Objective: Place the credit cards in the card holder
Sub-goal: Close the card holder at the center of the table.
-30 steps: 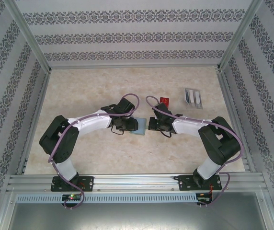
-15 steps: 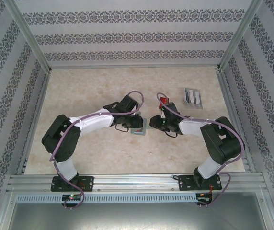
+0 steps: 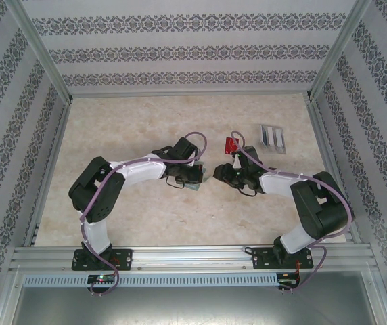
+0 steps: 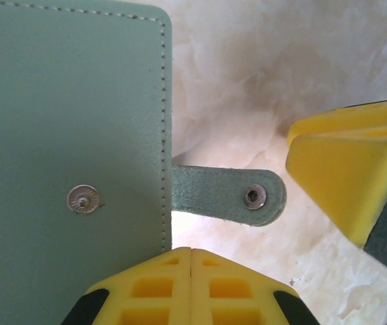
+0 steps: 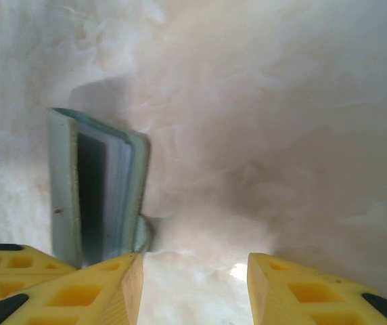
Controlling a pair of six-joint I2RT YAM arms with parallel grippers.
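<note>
The grey-green card holder [image 4: 65, 135] spreads over the left of the left wrist view, its snap strap [image 4: 227, 198] sticking out to the right. My left gripper [image 4: 191, 252] is shut, with its tips against the holder's lower edge and nothing visible between them. From the right wrist the holder [image 5: 92, 183] lies flat, slightly parted, just left of my open right gripper [image 5: 193, 291]. From above, the holder [image 3: 199, 183] is mostly hidden under the left gripper [image 3: 192, 176]. One red credit card [image 3: 231, 145] lies behind the right wrist.
A clear slotted stand [image 3: 272, 137] lies at the back right. A yellow finger of the right gripper [image 4: 346, 176] sits close to the strap. Metal frame rails [image 3: 180, 257] and patterned walls [image 3: 17, 122] bound the marble table [image 3: 132, 122].
The holder has gone from lying open to nearly shut. My left gripper moved right and turned with it. The right gripper drew back to the right, uncovering more of the red card.
</note>
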